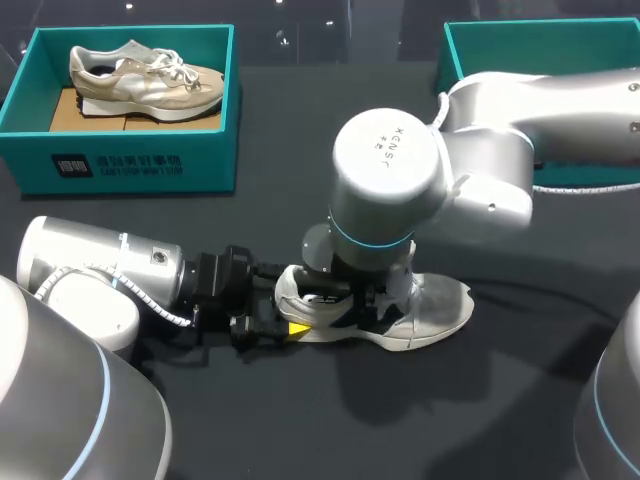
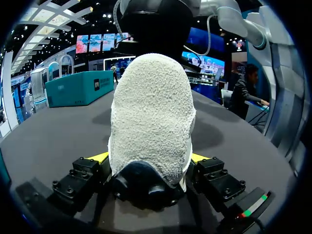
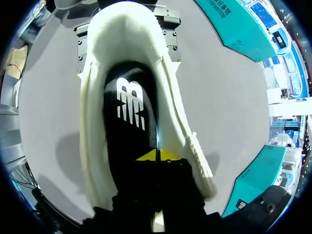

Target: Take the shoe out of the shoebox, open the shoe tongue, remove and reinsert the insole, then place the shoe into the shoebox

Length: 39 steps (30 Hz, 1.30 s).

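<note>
A white shoe (image 1: 430, 312) lies on its sole in the middle of the dark table, toe pointing right. My left gripper (image 2: 150, 158) comes in low from the left, and its yellow fingertips (image 2: 100, 157) press the heel from both sides, so it is shut on the shoe. My right arm (image 1: 420, 170) reaches in from the right and stands over the shoe's opening. Its gripper (image 3: 157, 156) is shut, with the tips down inside the shoe on the black insole (image 3: 129, 105). Whether any of the insole is pinched between the tips cannot be made out.
A teal shoebox (image 1: 130, 165) at the back left holds a second, beige shoe (image 1: 145, 78). Another teal box (image 1: 470, 40) stands at the back right, partly behind my right arm, with a white cable (image 1: 580, 188) beside it.
</note>
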Available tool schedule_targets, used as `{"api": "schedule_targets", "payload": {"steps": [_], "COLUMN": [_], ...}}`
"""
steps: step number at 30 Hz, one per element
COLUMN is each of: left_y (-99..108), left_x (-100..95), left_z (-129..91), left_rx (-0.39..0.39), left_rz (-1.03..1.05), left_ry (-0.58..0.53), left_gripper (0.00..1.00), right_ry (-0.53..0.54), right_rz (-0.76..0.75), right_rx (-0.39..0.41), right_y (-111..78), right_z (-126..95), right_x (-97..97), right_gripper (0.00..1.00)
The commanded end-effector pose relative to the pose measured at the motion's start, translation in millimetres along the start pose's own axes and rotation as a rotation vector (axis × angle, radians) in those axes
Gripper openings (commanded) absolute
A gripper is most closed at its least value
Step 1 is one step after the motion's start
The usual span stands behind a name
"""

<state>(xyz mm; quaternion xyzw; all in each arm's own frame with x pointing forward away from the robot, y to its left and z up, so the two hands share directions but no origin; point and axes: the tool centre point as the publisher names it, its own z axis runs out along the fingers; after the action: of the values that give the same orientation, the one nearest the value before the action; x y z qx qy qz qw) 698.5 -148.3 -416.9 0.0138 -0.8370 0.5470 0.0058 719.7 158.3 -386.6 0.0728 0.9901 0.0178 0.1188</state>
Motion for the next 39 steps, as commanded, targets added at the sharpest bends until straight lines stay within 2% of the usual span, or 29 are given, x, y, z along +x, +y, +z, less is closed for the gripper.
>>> {"api": "schedule_targets", "payload": {"steps": [1, 2, 4, 7, 19, 26, 30, 32, 33, 39], "left_y": [4.6, 4.6, 4.6, 4.6, 4.6, 4.6, 4.6, 4.6, 4.6, 4.6], "left_x": [-1.0, -1.0, -1.0, -1.0, -1.0, -1.0, -1.0, -1.0, -1.0, -1.0], "left_z": [0.5, 0.5, 0.5, 0.5, 0.5, 0.5, 0.5, 0.5, 0.5, 0.5], "left_rx": [-0.003, -0.003, -0.003, -0.003, -0.003, -0.003, -0.003, -0.003, -0.003, -0.003], "left_rz": [0.001, 0.001, 0.001, 0.001, 0.001, 0.001, 0.001, 0.001, 0.001, 0.001], "left_ry": [0.0, 0.0, 0.0, 0.0, 0.0, 0.0, 0.0, 0.0, 0.0, 0.0], "left_gripper": [0.0, 0.0, 0.0, 0.0, 0.0, 0.0, 0.0, 0.0, 0.0, 0.0], "right_ry": [0.013, 0.016, 0.023, 0.034, 0.15, 0.237, 0.258, 0.264, 0.266, 0.245], "right_rz": [-0.006, -0.006, -0.006, -0.005, -0.033, -0.052, -0.052, -0.049, -0.046, -0.033], "right_rx": [-0.01, -0.008, -0.007, -0.007, 0.001, 0.0, 0.001, -0.003, -0.002, -0.009], "right_y": [-3.8, -3.8, -4.2, -3.8, 3.7, 3.1, 1.4, -0.5, -1.5, -4.0], "right_z": [3.2, 4.7, 7.3, 10.3, 32.8, 39.1, 38.1, 37.1, 36.2, 24.2], "right_x": [-0.2, -0.3, -0.1, 0.2, 8.5, 22.8, 31.0, 33.5, 34.6, 38.4], "right_gripper": [0.22, 0.3, 0.39, 0.41, 0.39, 0.31, 0.15, 0.02, 0.0, 0.0]}}
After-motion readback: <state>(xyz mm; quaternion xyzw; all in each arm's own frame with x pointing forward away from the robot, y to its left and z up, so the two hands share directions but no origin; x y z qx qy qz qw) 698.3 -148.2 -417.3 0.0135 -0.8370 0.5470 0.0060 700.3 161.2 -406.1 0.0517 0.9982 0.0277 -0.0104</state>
